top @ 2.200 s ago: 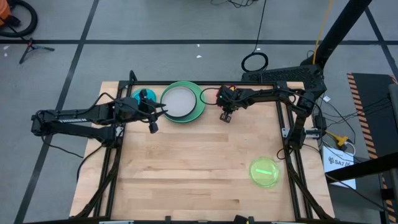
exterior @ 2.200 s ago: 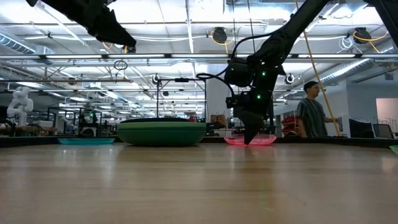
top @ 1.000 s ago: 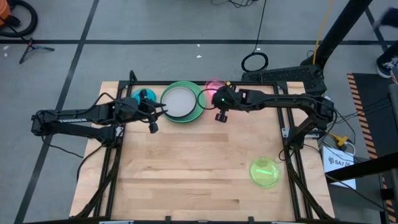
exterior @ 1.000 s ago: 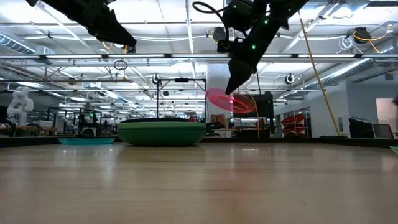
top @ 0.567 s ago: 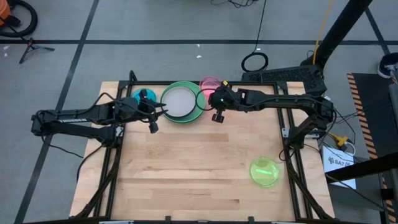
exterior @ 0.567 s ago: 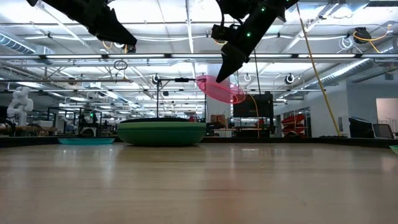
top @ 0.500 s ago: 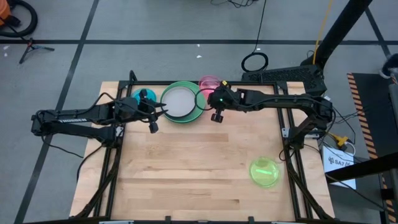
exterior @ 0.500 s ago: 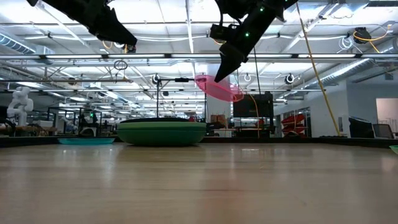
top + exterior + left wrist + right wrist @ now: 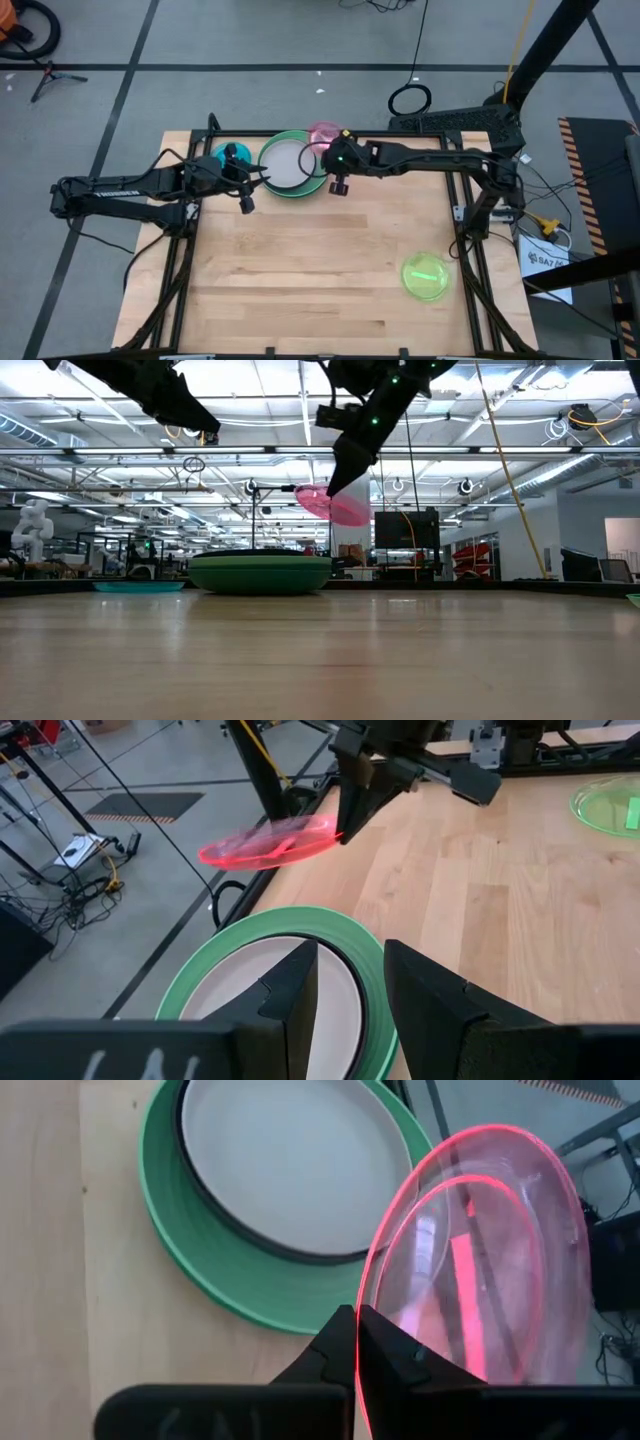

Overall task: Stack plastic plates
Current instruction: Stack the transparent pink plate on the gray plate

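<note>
The pink translucent plate (image 9: 323,135) hangs in the air in my right gripper (image 9: 335,165), just right of the stack (image 9: 292,164). That stack is a mint green plate with a grey plate (image 9: 287,163) on top, resting flat near the table's far edge. From table height the pink plate (image 9: 335,506) sits tilted above the stack (image 9: 260,573). My left gripper (image 9: 350,960) hovers open over the stack's left side and holds nothing. A blue plate (image 9: 228,154) lies under the left arm, and a yellow-green plate (image 9: 427,275) lies near the right front. My right gripper (image 9: 355,1330) pinches the pink plate's rim (image 9: 366,1295) between its two fingers, one finger on each face. The fingers come from above, slanting down (image 9: 335,482). The plate is lifted clear of the table and tilted, reaching out past the fingertips.
Bare wood fills the middle and near part of the table (image 9: 310,270). Black frame rails run along the table's left and right sides (image 9: 470,290). A black ring lies on the floor beyond the far edge (image 9: 409,99).
My right gripper has carried the pink plate toward the table's left, closer to the green stack, and higher, staying shut on its rim. The plate has left the table and is now tilted in the air. My left arm has kept still.
</note>
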{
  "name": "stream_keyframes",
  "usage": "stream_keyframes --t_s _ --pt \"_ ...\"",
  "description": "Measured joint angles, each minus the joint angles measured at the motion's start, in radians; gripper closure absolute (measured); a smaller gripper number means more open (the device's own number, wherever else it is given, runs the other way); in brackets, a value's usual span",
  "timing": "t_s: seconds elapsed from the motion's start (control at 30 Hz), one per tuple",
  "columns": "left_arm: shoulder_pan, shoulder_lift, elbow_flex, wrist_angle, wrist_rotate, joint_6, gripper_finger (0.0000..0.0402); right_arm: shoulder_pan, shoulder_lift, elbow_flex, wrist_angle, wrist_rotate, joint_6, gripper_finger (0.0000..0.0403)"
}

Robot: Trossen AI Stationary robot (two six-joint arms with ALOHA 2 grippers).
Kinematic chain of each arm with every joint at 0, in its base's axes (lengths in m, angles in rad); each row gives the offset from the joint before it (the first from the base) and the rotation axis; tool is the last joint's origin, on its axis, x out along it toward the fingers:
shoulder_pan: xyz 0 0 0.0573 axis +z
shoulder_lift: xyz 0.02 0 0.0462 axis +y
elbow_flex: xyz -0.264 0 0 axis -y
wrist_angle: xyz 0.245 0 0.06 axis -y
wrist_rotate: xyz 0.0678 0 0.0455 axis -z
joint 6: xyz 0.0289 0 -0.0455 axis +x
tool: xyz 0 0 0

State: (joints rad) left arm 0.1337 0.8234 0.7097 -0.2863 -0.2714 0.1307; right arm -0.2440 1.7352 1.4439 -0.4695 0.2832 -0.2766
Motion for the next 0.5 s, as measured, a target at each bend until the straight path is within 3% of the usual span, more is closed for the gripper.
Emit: stream_keyframes --t_s 0.5 --pt "0.000 0.000 0.000 -0.001 0.000 0.007 0.0277 0.005 0.200 0.230 -0.041 -0.070 -0.083 0.0403"
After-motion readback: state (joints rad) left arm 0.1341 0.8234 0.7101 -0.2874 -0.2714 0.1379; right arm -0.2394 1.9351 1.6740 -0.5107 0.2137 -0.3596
